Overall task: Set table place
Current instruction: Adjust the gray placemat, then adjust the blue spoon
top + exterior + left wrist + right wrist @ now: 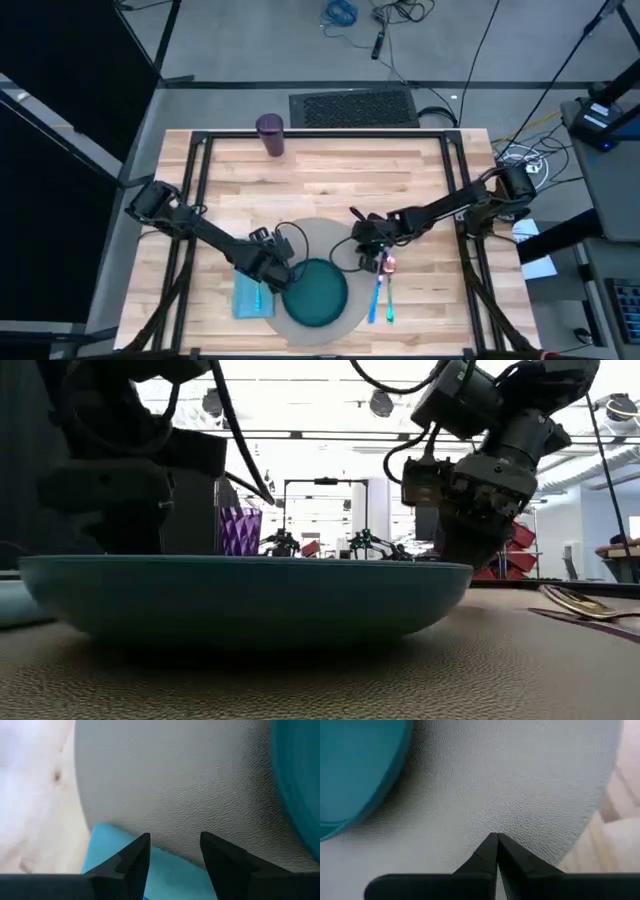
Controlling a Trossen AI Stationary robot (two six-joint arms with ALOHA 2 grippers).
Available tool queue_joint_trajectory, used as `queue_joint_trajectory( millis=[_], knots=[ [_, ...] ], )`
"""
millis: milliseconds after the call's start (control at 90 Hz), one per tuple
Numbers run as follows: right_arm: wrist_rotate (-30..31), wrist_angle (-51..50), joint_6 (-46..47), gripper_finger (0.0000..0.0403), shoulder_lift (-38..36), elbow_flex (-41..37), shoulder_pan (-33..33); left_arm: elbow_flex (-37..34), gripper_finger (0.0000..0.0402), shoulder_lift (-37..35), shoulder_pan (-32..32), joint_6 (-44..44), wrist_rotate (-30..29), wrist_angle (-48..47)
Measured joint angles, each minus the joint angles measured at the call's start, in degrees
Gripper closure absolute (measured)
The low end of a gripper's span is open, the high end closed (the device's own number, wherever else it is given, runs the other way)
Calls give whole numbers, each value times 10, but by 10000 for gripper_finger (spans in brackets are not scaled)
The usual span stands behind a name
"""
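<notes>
At the near edge of the table (330, 170) a round grey mat (322, 235) carries a teal plate (315, 293), with a light blue napkin (247, 298) just left of it and a blue knife (374, 298) and a pink-bowled, green-handled spoon (389, 292) lying side by side just right of it. The left gripper (275, 276) hovers over the mat's left rim between napkin and plate with its jaws released and empty, while the right gripper (378, 256) hangs over the mat's right side above the far ends of the knife and spoon, jaws clenched together on nothing. A purple cup (270, 135) stands upright at the far edge of the table, well apart from the mat.
</notes>
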Motion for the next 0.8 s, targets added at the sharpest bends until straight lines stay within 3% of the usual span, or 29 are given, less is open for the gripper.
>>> queue_joint_trajectory(
  millis=[489, 800],
  knots=[
    [-1, -7, 5, 403, -11, 2, 1, 0, 240, -1, 0, -2, -11, -14],
    [-6, -10, 13, 403, -27, 3, 3, 36, 240, -64, 0, 18, -104, -62]
  ],
)
